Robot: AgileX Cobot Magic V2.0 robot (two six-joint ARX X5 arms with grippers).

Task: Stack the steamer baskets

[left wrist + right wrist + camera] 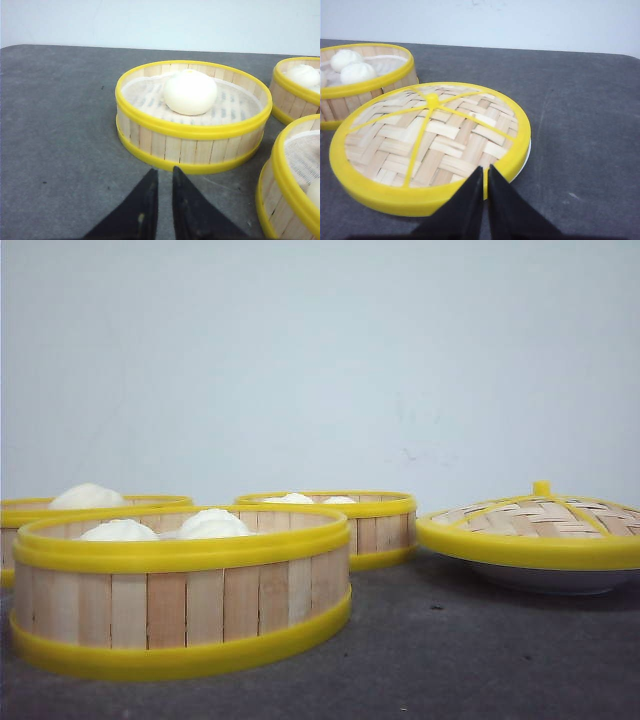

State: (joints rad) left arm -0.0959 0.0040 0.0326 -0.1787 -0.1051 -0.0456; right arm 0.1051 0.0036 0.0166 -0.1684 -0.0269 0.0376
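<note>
Stacking has not begun: all three baskets stand separately on the grey bench (pixel 480 660). Taking the near basket (pixel 180 590) as landmark, a second basket (pixel 20 525) sits behind it to its left, partly hidden, and a third basket (pixel 345 515) sits behind it to its right. Each holds white buns (pixel 210 524). The lid (pixel 535 525) rests on a white plate (pixel 545 580), well to the right of the near basket.

The left end effector (pixel 164 176) hovers just short of a one-bun basket (pixel 192 115), jaws narrow and empty. The right end effector (pixel 485 176) sits over the lid's rim, jaws nearly closed and empty.

Recommended procedure: open the left jaws, grip one wall across its yellow rim, lift level so the buns stay seated, then centre rim over rim before lowering.
</note>
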